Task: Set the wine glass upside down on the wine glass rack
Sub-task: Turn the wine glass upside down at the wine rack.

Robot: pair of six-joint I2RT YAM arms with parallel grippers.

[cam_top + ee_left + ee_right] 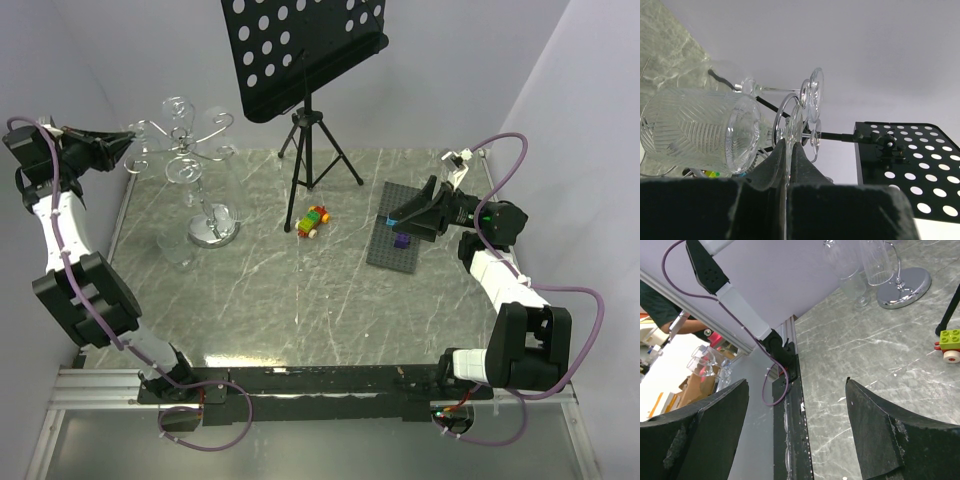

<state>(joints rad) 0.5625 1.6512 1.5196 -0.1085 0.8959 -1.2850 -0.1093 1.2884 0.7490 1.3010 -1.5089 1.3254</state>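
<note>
One wine glass (pixel 695 132) pinched in left jaws near rack (pixel 213 235); right jaws gape empty.

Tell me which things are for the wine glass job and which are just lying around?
For the job: wine glass, pinched by its foot in the left gripper; wine glass rack.

Just lying about: black music stand; toy car made of blocks; grey baseplate with a purple block on it; spare glass standing by the rack's base.
</note>
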